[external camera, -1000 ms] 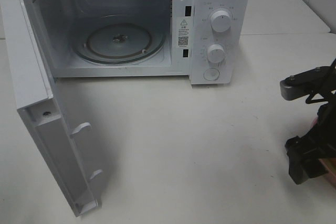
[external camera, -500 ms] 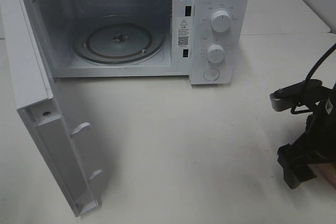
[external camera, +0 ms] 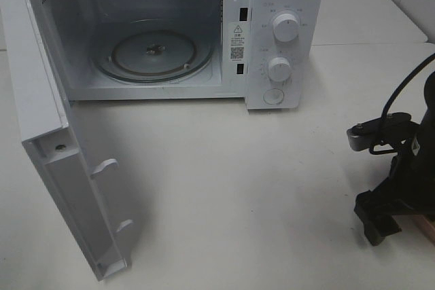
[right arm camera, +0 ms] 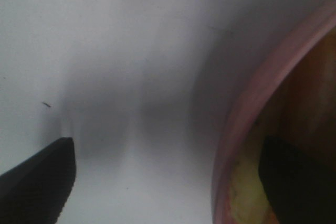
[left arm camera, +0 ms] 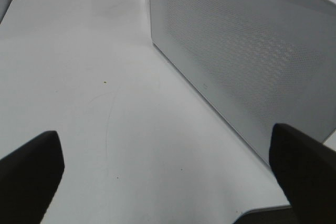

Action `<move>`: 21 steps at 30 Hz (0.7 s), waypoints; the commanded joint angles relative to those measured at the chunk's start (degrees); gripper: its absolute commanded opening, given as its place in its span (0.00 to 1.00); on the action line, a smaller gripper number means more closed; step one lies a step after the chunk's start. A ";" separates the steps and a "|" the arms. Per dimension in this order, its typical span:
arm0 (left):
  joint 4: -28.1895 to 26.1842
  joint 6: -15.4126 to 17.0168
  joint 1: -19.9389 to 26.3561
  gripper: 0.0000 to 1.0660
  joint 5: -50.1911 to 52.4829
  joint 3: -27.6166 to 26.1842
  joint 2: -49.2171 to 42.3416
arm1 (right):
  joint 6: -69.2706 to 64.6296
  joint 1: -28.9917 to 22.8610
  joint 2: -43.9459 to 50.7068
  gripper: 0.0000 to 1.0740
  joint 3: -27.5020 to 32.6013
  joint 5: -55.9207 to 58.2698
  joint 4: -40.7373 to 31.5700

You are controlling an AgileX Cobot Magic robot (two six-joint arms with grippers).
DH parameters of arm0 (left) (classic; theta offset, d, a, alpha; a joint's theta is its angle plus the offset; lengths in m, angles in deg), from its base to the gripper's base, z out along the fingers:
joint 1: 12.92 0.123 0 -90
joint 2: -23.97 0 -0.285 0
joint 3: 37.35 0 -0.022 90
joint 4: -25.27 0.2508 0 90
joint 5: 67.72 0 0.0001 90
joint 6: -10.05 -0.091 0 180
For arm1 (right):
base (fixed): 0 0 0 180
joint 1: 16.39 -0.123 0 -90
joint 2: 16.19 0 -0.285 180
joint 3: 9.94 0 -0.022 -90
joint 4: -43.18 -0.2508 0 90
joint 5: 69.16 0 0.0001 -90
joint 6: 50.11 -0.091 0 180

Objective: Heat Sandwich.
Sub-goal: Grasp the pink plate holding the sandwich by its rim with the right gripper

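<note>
A white microwave (external camera: 299,5) stands at the far side of the smooth white desk (external camera: 238,188), its door (external camera: 41,113) swung wide to the left to bare a round glass turntable (external camera: 155,52). On the frame beside the cavity a small label (external camera: 237,42) carries a warning triangle and a QR code. Its print is too small to read, as are the markings around the two ribbed white dials (external camera: 286,26) and the round button (external camera: 273,96) below them.

The left gripper (left arm camera: 168,182) hangs open over bare desk, blunt black fingertips wide apart, beside the microwave's matt side wall (left arm camera: 252,61), which is dotted with fine perforations.

At the near right edge of the desk the right gripper (right arm camera: 168,182) is also open. It straddles the curved rim of a glossy pink plate (right arm camera: 247,114), one fingertip outside the rim and the other over the sandwich (right arm camera: 242,191). The sandwich lies on that plate, showing only a blurred yellowish patch and tan-brown crust; which way its long axis runs cannot be told
</note>
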 commanded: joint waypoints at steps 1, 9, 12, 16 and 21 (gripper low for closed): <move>-0.40 0.29 0.17 0.94 0.40 0.11 -1.15 | -0.23 0.23 -0.80 0.83 0.23 -0.11 0.29; -0.40 0.29 0.17 0.94 0.40 0.11 -1.15 | -1.09 0.23 -1.89 0.70 0.23 -0.11 0.86; -0.40 0.29 0.17 0.94 0.40 0.11 -1.15 | -4.35 0.23 -1.89 0.55 0.23 0.11 2.35; -0.40 0.29 0.17 0.94 0.40 0.11 -1.15 | -7.85 0.23 -1.89 0.28 0.23 0.46 5.21; -0.40 0.29 0.17 0.94 0.40 0.11 -1.15 | -8.82 0.23 -1.89 0.00 0.23 1.72 6.65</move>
